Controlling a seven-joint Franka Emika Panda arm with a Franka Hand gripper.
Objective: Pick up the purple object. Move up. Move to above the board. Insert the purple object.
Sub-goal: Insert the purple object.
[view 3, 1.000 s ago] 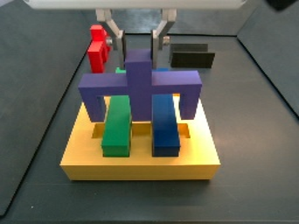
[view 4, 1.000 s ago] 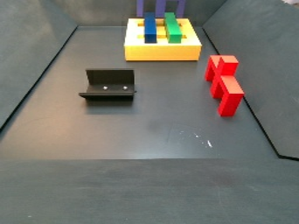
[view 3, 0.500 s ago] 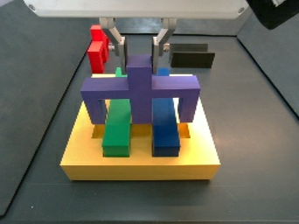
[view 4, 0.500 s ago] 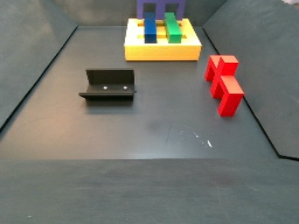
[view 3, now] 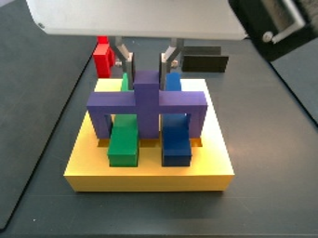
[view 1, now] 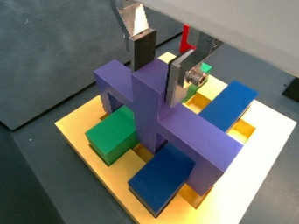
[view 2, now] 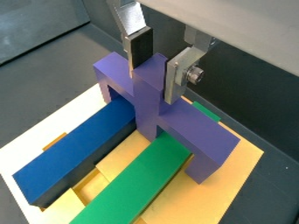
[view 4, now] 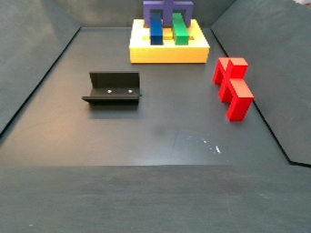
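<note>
The purple object (view 3: 147, 98) is held just above the yellow board (view 3: 149, 172), its crossbar across the board and its prongs down beside the green bar (view 3: 123, 135) and the dark-blue bar (view 3: 176, 135). It shows in both wrist views (view 1: 152, 105) (view 2: 146, 96) and at the far end of a side view (view 4: 166, 11). My gripper (view 3: 148, 72) is shut on the end of the purple object's middle bar, one finger on each side (view 1: 160, 77) (view 2: 156, 77). The board also shows in the other views (view 1: 82, 131) (view 2: 246, 184) (view 4: 168, 55).
A red block (view 4: 231, 86) stands on the floor beside the board, also behind it in a side view (view 3: 103, 51). A small black block (view 3: 205, 60) lies behind the board. The fixture (view 4: 113, 88) stands mid-floor. Dark walls ring the floor.
The gripper has moved down with the purple object. The crossbar now sits lower, closer to the board top, with the prongs deeper beside the green and blue bars.
</note>
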